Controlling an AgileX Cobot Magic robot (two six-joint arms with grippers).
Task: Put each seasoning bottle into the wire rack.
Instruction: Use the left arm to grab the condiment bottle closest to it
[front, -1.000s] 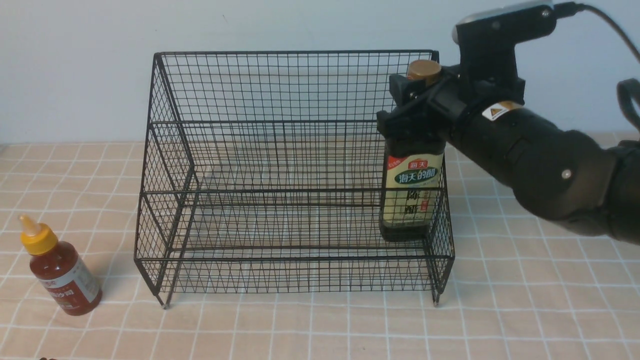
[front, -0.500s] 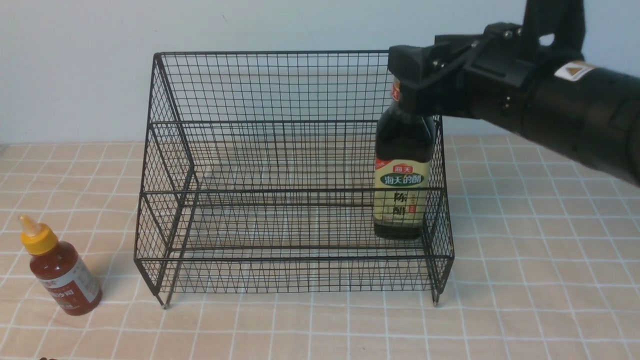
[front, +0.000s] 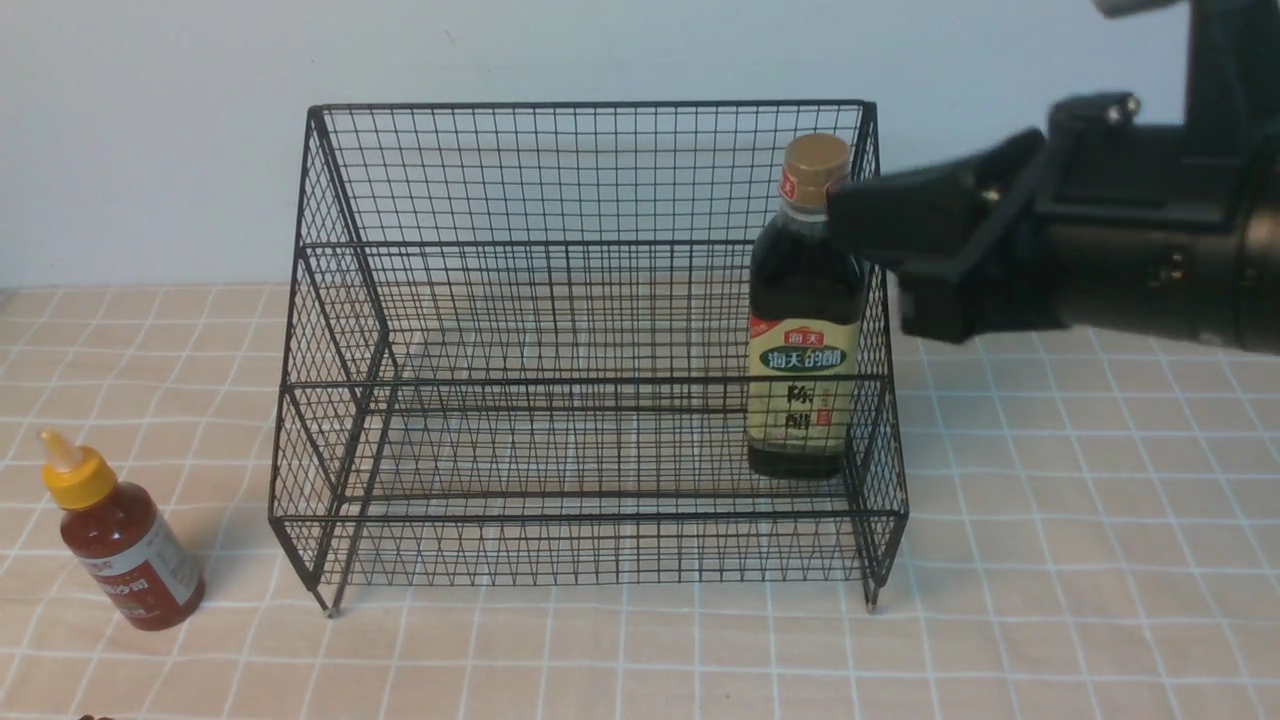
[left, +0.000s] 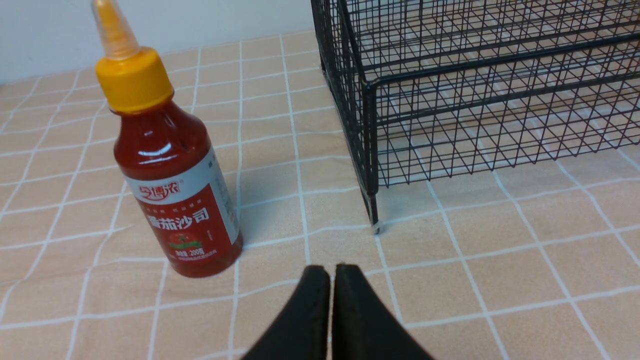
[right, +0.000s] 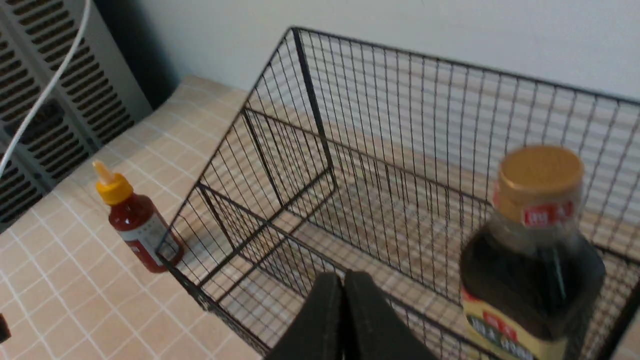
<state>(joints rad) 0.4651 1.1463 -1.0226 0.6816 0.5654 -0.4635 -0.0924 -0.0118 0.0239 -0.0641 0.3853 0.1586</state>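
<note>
The tall dark vinegar bottle (front: 805, 320) with a gold cap stands upright at the right end of the wire rack (front: 590, 103), free of any grip. My right gripper (front: 838, 215) hovers just right of the bottle's shoulder, shut and empty. In the right wrist view its tips (right: 344, 275) sit over the rack (right: 310, 95), beside the vinegar bottle (right: 530, 270). The small red sauce bottle (front: 125, 545) with a yellow nozzle stands on the cloth left of the rack. My left gripper (left: 331, 270) is shut and empty, low over the cloth near the red bottle (left: 175, 185) and the rack's corner foot (left: 372, 220).
A beige checked cloth (front: 1050, 600) covers the table, with a plain wall close behind the rack. A slatted grey vent (right: 40, 100) and a white cable (right: 45, 95) lie past the table's left edge. The red bottle (right: 137, 225) stands close to the rack's left side.
My right gripper let go of the vinegar bottle's neck, rose and drew back to the right, then shut. The bottle now stands upright in the rack. Red bottle unmoved.
</note>
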